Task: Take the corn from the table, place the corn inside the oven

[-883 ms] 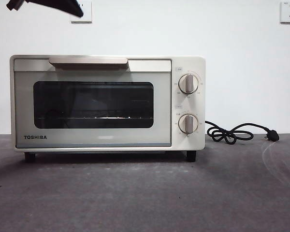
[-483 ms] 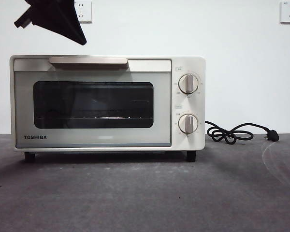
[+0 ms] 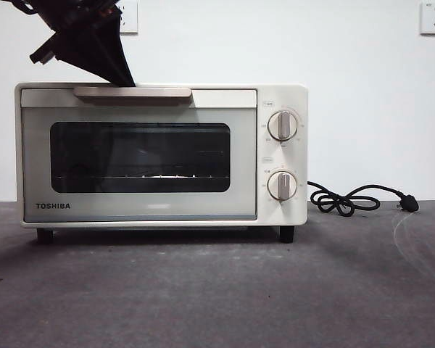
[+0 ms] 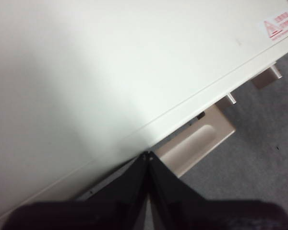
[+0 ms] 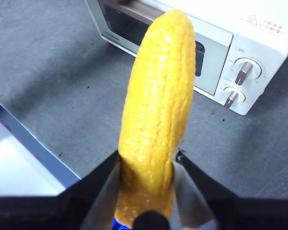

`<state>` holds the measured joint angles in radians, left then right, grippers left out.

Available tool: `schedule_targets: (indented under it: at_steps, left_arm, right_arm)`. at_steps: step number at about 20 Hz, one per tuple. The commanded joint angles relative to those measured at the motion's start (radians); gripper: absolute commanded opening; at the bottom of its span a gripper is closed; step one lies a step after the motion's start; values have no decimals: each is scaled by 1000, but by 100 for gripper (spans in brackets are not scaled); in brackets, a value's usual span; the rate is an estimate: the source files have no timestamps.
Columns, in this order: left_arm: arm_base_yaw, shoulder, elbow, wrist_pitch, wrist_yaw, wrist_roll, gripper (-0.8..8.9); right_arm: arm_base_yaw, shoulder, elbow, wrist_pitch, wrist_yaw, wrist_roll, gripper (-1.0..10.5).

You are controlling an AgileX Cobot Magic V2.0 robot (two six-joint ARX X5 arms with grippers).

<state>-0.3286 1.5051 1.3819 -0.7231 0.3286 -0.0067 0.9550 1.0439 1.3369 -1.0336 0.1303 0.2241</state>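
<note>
On the dark grey surface (image 3: 217, 290) stands the cream-white oven (image 3: 161, 154), door closed, with its bar handle (image 3: 133, 91) along the upper edge of the door, a dark glass window (image 3: 140, 156) beneath it, and two round knobs (image 3: 283, 125) stacked on the panel beside the door. A black power cord (image 3: 355, 199) lies coiled on the surface beside the oven on the knob side, its plug resting farther out. The left gripper (image 3: 123, 78) enters the front view from the upper corner as a dark wedge, its tip just above the middle of the handle; in the left wrist view the left gripper (image 4: 147, 155) shows its fingers pressed together into a single point, poised over the seam between the oven's top panel and the handle. The corn (image 5: 158, 110) is off the surface, held in the right gripper (image 5: 146, 165): the fingers are clamped on the cob's lower part, and the cob points toward the oven front, which lies well apart below it. A white wall with two sockets (image 3: 434, 18) forms the background.
</note>
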Motion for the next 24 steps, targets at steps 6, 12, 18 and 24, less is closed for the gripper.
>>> schedule_targets:
  at_steps: [6, 12, 18, 24]
  left_arm:
    - [-1, 25, -6, -91, -18, 37, -6]
    - [-27, 24, -6, -189, -15, 64, -6]
    - [-82, 24, -6, -264, -15, 64, -6]
    - [-153, 22, -6, -322, -16, 74, -6]
  right_arm:
    - [0, -2, 2, -1, 26, 7, -12]
    - [0, -2, 2, -1, 35, 3, -12]
    - [0, -2, 2, 2, 35, 3, -12]
    - [0, -2, 2, 2, 35, 3, -12]
